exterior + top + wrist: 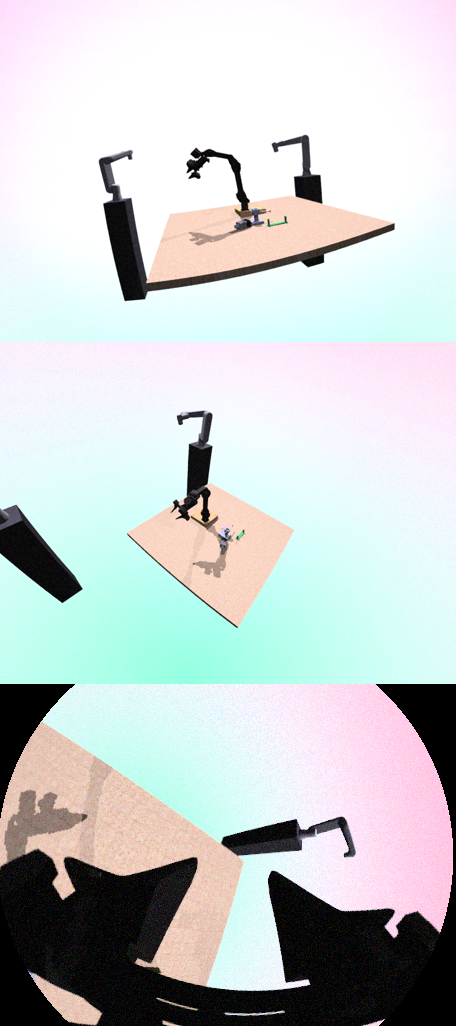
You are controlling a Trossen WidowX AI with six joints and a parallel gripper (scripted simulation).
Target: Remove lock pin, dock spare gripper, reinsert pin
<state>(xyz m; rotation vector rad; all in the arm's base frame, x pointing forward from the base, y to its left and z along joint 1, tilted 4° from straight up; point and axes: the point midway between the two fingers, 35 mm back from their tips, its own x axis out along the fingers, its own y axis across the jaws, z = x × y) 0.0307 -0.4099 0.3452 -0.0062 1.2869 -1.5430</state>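
The grey mount [224,534] [256,221] stands on the table, with its socket [255,211] on top. The lock pin [266,211] sits through the socket; its red end [232,525] [269,211] sticks out to the right. The spare gripper [223,544] [241,224], a grey block with a black part, lies on the table beside the mount. Whether it touches the mount I cannot tell. My gripper [173,515] [188,175] [233,869] is open and empty, high above the table and well left of the mount in the top and exterior views. The wrist view shows none of the task's objects.
A green rack [240,535] [277,223] with two uprights lies right of the mount. My arm's yellow base plate [197,517] [241,213] is behind the mount. Two black pedestals [199,467] [123,250] carrying grey arms stand beside the table [239,581] [279,242].
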